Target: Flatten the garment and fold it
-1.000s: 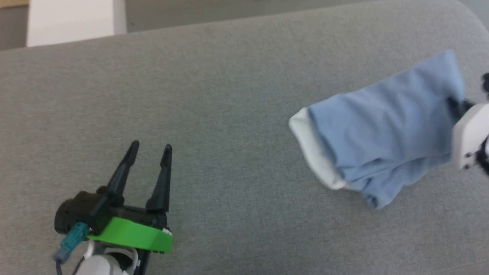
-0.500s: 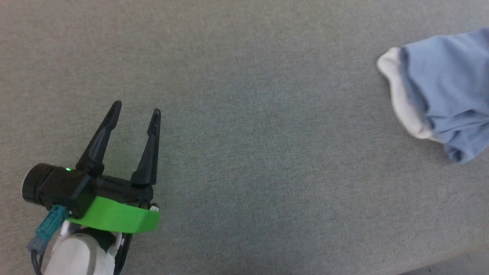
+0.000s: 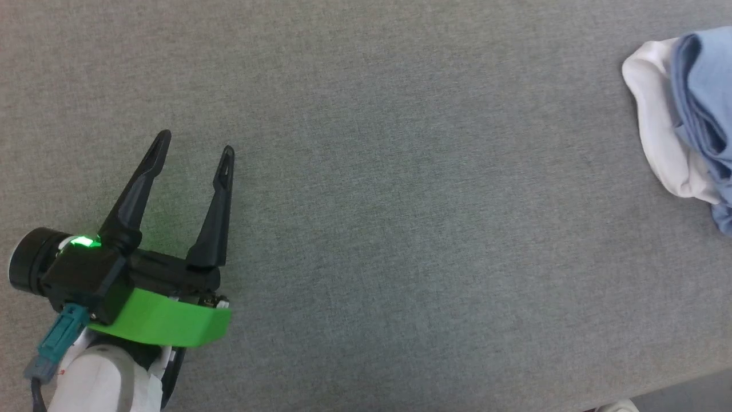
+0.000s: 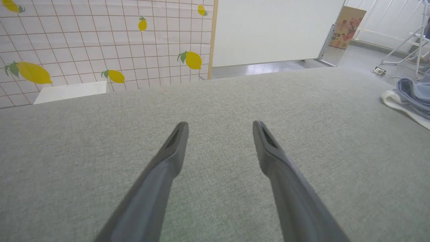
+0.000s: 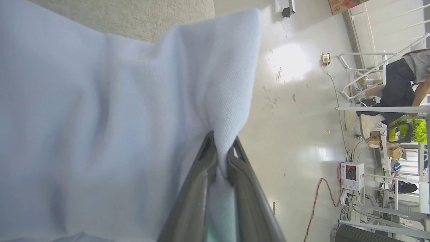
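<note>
A broad grey woven-fabric work surface (image 3: 400,200) stretches before the robot. On it, at the far right edge of the head view, lies the garment (image 3: 700,74), a light blue knit polo shirt bunched in folds, its white sleeve panel (image 3: 657,137) turned towards the middle of the surface. In the right wrist view a lifted fold of the same blue knit is drawn taut before the camera.

Beyond the surface, the left wrist view shows a tiled wall covering printed with yellow lemons (image 4: 100,40) and a plain white partition (image 4: 268,30) beside it.

The left gripper (image 3: 196,143), banded in bright green at the wrist, sits over bare surface well apart from the shirt, its two dark fingers spread wide with nothing between them. The right gripper (image 5: 221,141) is pinched tight on the shirt's edge, cloth squeezed between its fingers.

A seated person (image 5: 399,87) appears across the pale glossy floor. A brown cardboard box (image 4: 347,27) leans by the partition, its printed lettering too small to read. A small white device (image 5: 351,174) shows red digits, also illegible.
</note>
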### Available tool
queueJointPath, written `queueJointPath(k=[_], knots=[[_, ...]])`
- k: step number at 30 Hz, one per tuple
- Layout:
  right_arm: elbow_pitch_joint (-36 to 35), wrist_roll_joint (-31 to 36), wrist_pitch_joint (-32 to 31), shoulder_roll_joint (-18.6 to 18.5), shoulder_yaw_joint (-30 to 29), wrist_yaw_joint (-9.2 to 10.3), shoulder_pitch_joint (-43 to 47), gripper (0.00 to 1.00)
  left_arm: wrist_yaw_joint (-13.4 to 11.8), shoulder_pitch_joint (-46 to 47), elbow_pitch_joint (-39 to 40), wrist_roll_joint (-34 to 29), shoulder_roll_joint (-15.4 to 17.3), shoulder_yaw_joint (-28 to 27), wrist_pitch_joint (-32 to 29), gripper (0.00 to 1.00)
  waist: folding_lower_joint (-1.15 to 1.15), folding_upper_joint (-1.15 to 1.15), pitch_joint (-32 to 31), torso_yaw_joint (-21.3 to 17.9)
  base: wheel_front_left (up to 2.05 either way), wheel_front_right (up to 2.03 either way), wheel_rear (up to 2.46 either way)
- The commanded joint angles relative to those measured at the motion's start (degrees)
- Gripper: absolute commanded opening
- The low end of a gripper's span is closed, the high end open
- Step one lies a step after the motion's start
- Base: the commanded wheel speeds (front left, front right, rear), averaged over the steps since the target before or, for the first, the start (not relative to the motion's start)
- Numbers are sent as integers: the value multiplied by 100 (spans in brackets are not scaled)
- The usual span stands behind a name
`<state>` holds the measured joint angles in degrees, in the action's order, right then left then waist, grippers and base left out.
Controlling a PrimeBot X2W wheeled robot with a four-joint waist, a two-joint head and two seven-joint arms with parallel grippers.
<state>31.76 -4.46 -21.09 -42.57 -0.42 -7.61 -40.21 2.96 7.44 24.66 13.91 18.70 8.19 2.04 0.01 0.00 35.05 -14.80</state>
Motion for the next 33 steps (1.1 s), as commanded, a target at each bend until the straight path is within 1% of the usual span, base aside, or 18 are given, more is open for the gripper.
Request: queueJointPath(k=[1,2,3,4,11,17,21,24,28,30,33], knots=[[128,44,37,99,-56,12,-113,22,-28,122,22,-45,56,-8,-16,100,-1,0,17,18,0,0,0],[215,98,83,131,-98,12,-151,37,-31,129,17,-41,56,-3,-19,100,-1,0,7,24,0,0,0],[281,154,126,147,-150,12,-184,75,-34,134,9,-35,54,0,-20,100,-1,0,-2,30,0,0,0],[369,220,175,175,-228,12,-223,100,-38,142,-5,-28,50,2,-16,100,-1,0,-14,36,0,0,0],[767,442,505,244,-439,12,-338,100,-98,164,-203,31,-53,22,155,100,-1,0,-250,111,0,0,0],[987,384,783,317,-476,12,-257,100,-268,121,-557,21,-215,-50,563,100,-1,0,-660,275,0,0,0],[988,258,1122,451,-489,12,-97,100,-367,62,-888,77,-365,-96,877,100,-1,0,-1026,453,0,0,0],[893,178,1446,672,-431,12,136,100,-411,-16,-1132,162,-491,-120,1033,100,-1,0,-1328,600,0,0,0],[673,-12,1813,1109,-413,12,543,100,-476,-155,-1326,254,-651,-155,1156,100,-1,0,-1659,776,0,0,0],[481,-88,1940,1334,-394,12,772,100,-498,-211,-1408,304,-710,-182,1188,100,-1,0,-1798,871,0,0,0],[82,-205,2044,1697,-415,12,1155,100,-455,-323,-1538,396,-775,-142,1208,100,-1,0,-2001,1030,0,0,0]])
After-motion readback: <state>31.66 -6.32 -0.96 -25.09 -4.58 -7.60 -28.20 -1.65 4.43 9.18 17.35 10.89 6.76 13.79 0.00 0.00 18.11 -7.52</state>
